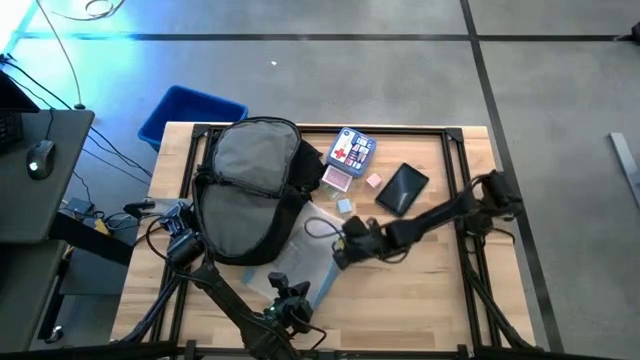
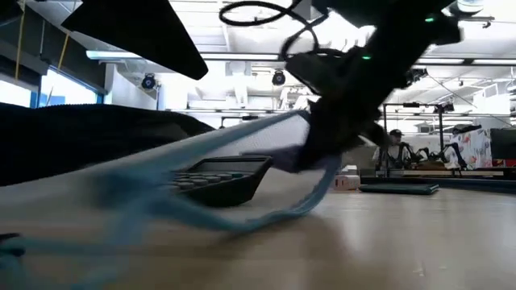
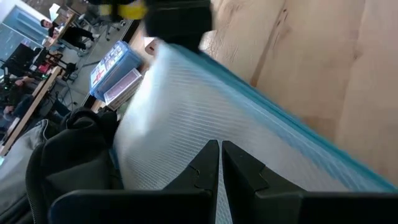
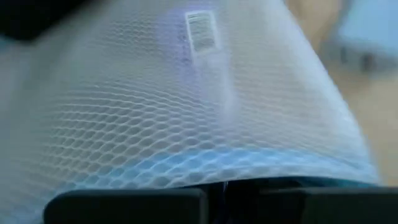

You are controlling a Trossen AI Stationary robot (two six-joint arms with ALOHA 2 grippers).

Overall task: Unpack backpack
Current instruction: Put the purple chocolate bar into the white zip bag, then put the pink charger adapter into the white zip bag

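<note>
The large black fabric backpack with grey lining (image 1: pixel 250 190) lies open on the left half of the pale wooden surface (image 1: pixel 440 290), reaching from the far edge toward the middle. Just beside its right side lies a clear mesh-textured plastic zip pouch with a blue edge (image 1: pixel 305 262), stretching toward the near edge. The right gripper (image 1: pixel 345 248) sits over the pouch near the surface's middle, its jaws closed on the pouch's blue-edged rim; in the low view the pouch (image 2: pixel 201 161) hangs lifted from that grip and sags toward the surface. The left gripper (image 1: pixel 290 300) hovers near the near edge, at the pouch's lower end, jaws shut with nothing between them; its wrist view shows the closed fingertips (image 3: pixel 208 165) just above the pouch (image 3: pixel 205 106).

Toward the far edge, right of the backpack, sit a blue box with a red and white label (image 1: pixel 352 148), a pink patterned card pack (image 1: pixel 337 179), two small blocks (image 1: pixel 373 181) and a flat black rectangular device (image 1: pixel 402 188).
</note>
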